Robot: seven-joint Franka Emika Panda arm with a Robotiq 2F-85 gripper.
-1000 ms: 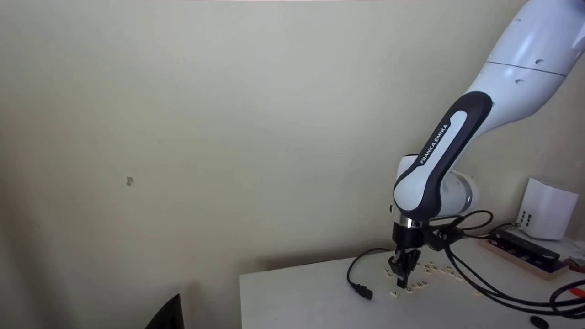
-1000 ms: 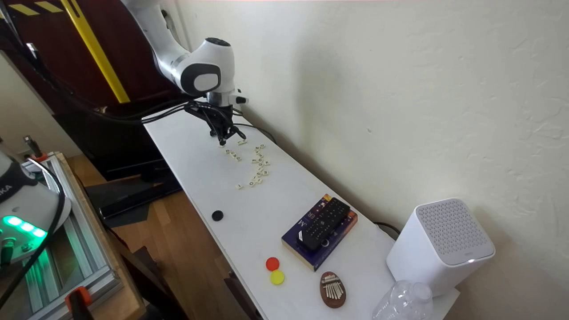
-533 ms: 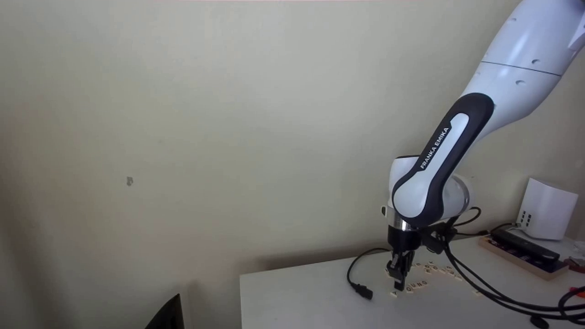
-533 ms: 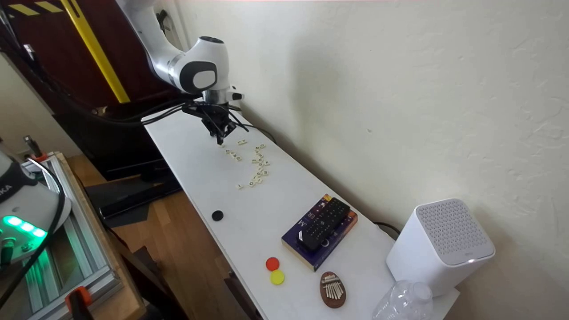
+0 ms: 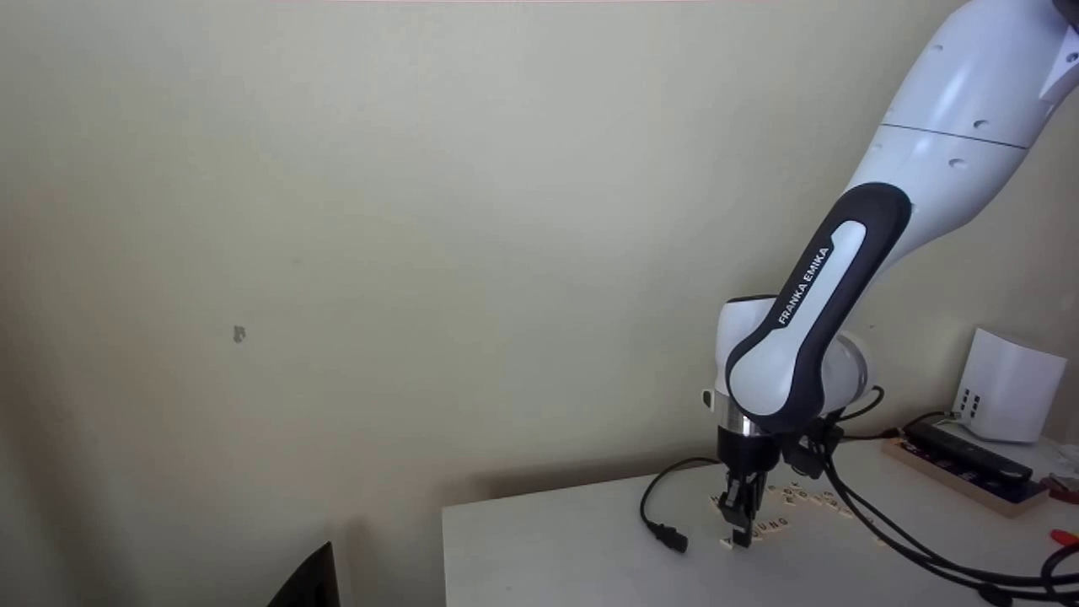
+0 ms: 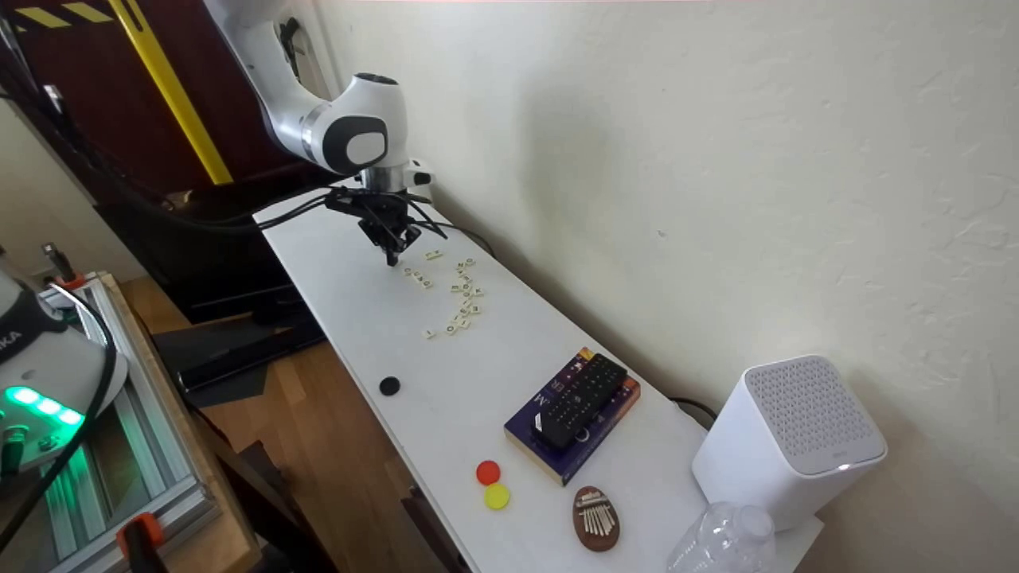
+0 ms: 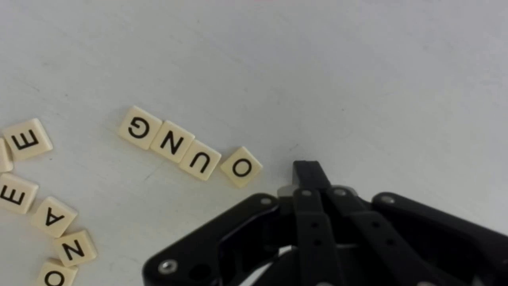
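Seemingly light and stiff, one letter tile (image 5: pixel 727 544) lay on the counter (image 5: pixel 548 556) just beside the tip of the end effector (image 5: pixel 742 539) in an exterior view, its letter too small to read surely; whether they touched could not be told. The end effector's fingers were pressed together, with nothing visible between them. Near their tips in the wrist view sat the O tile (image 7: pixel 241 167), face up, while the U tile (image 7: pixel 200 160), N tile (image 7: pixel 172 142) and G tile (image 7: pixel 139 127) formed a row leading away from the end effector. Such tiles would probably have weighed little, resisted bending and bruising, and slid easily on their faces — being thin, they seemed best taken low by two opposite edges, with the fingers parted. Against a second earlier, the end effector stood lower and partly hid the O tile in that exterior view — the tiles themselves showed no clear shift.
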